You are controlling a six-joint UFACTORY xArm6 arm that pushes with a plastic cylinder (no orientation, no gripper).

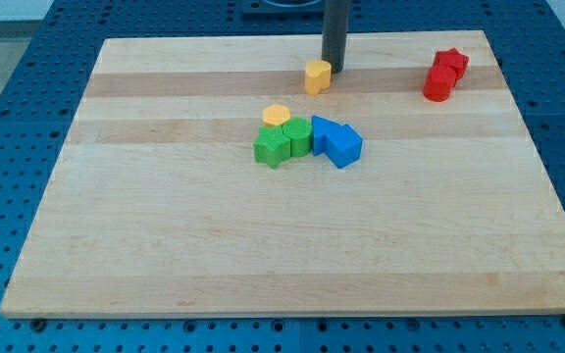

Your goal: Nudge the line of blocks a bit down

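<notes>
A short line of blocks lies near the board's middle: a green star-like block [272,148], a green round block [297,136], a blue block [324,132] and a blue cube [344,146], touching side by side. A yellow hexagonal block [277,116] sits just above the green ones. Another yellow block [317,75] lies higher up. My tip [334,69] stands right beside that upper yellow block, at its right, well above the line.
Two red blocks [444,75] sit together near the board's top right corner. The wooden board [165,245] rests on a blue perforated table [8,88].
</notes>
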